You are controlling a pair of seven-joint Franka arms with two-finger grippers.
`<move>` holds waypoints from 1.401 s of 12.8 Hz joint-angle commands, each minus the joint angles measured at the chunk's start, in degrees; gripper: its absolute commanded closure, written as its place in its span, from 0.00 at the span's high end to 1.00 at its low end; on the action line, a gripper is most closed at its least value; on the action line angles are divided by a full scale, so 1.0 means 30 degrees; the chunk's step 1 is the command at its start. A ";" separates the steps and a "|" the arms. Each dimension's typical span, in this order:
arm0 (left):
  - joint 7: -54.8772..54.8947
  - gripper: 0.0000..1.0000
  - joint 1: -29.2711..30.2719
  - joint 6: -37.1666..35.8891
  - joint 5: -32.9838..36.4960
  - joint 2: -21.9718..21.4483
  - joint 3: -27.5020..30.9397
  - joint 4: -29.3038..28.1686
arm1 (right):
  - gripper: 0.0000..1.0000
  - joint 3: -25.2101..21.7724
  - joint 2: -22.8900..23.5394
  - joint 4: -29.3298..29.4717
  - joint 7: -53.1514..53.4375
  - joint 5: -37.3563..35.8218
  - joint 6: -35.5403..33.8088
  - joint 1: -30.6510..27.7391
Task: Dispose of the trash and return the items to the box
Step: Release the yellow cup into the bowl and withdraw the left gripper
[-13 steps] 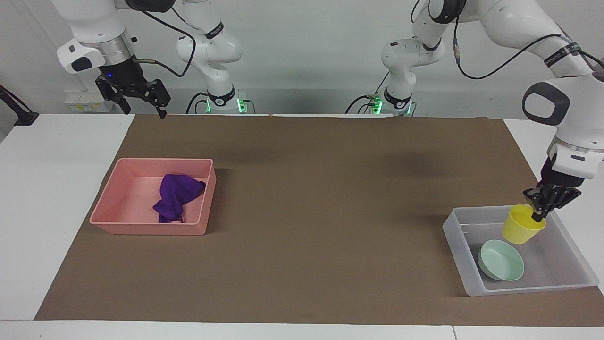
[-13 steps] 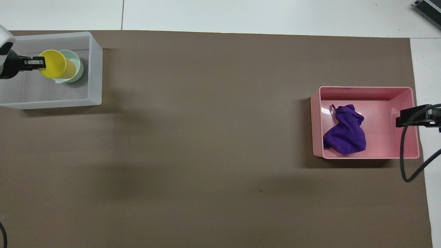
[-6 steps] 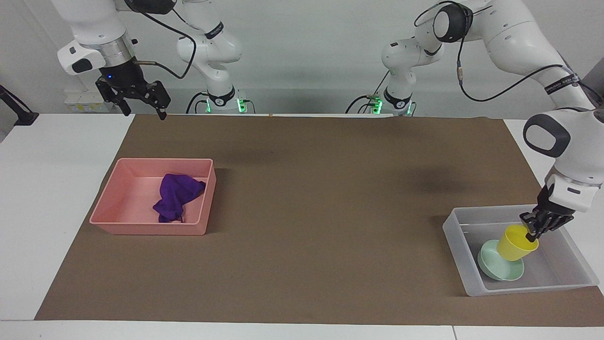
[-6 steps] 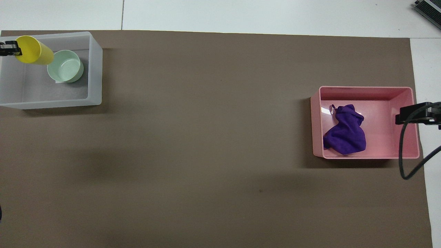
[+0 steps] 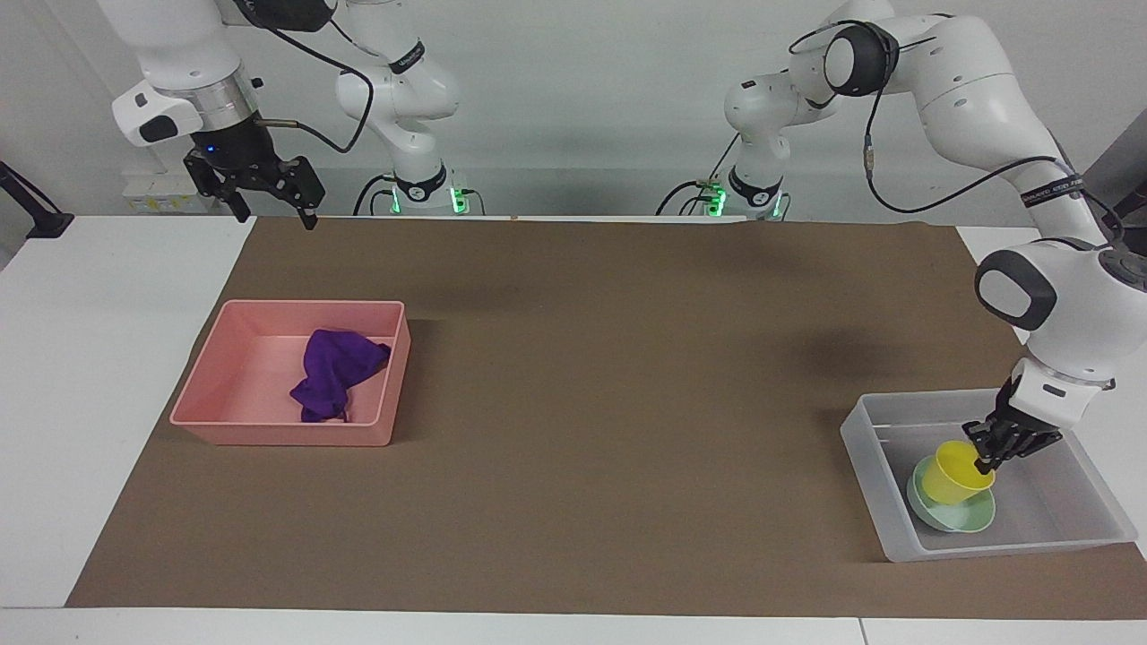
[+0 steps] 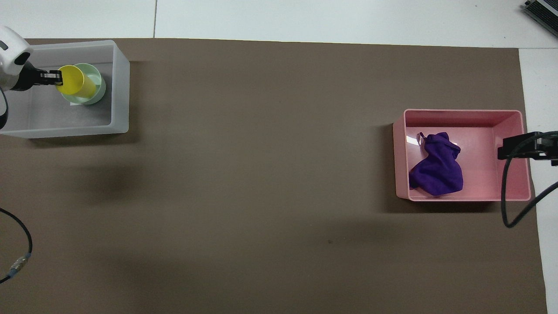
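Observation:
My left gripper [image 5: 984, 460] [image 6: 57, 77] is shut on the rim of the yellow cup [image 5: 955, 474] [image 6: 75, 83]. The cup sits tilted in the mint-green bowl [image 5: 963, 515] [image 6: 96, 85], inside the clear box [image 5: 867, 457] [image 6: 117, 109] at the left arm's end of the table. The purple rag [image 5: 336, 372] [image 6: 437, 166] lies in the pink tray [image 5: 269, 432] [image 6: 462, 117] at the right arm's end. My right gripper [image 5: 269, 202] [image 6: 505, 151] is open and empty, raised high above the table edge by the pink tray.
A brown mat [image 5: 609, 394] [image 6: 261, 174] covers the table between the two containers. A black cable [image 6: 508, 196] hangs from the right arm by the pink tray; another cable [image 6: 17, 257] shows near the left arm's side.
My left gripper has lowered the yellow cup over the box and brought it down into the mint-green bowl. The right arm has barely moved.

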 commanded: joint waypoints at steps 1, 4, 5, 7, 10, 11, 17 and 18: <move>0.0976 0.20 -0.0010 0.0355 -0.0253 -0.0185 -0.0025 -0.0536 | 1.00 0.0136 -0.0260 -0.0753 0.0174 0.0084 0.0767 -0.0216; 0.3259 1.00 -0.0098 0.0117 -0.0194 -0.0418 0.0004 -0.0448 | 1.00 0.0107 -0.0291 -0.0784 0.0028 0.0172 0.0681 -0.0216; 0.3410 1.00 -0.0359 0.0089 -0.0165 -0.0680 0.0033 -0.0448 | 1.00 0.0107 -0.0291 -0.0726 0.0028 0.0172 0.0681 -0.0216; 0.3411 1.00 -0.0567 -0.0667 -0.0135 -0.1994 0.0063 -0.0885 | 1.00 0.0107 -0.0320 -0.0696 0.0057 0.0172 0.0535 -0.0274; 0.3499 1.00 -0.1179 -0.3359 -0.0106 -0.4482 0.0063 -0.1704 | 1.00 0.0107 -0.0350 -0.0667 0.0057 0.0172 0.0534 -0.0275; 0.3499 1.00 -0.1327 -0.3978 -0.0106 -0.5594 0.0063 -0.2462 | 1.00 0.0107 -0.0379 -0.0696 0.0028 0.0172 0.0534 -0.0275; 0.1597 1.00 -0.3376 -0.4391 -0.0018 -1.2045 0.0063 -0.8325 | 1.00 0.0137 -0.0525 -0.0784 -0.0207 0.0084 0.1002 -0.0070; 0.1160 1.00 -0.3640 -0.5090 0.0185 -1.2195 0.0063 -0.8155 | 1.00 0.0137 -0.0525 -0.0813 -0.0236 0.0142 0.1003 -0.0070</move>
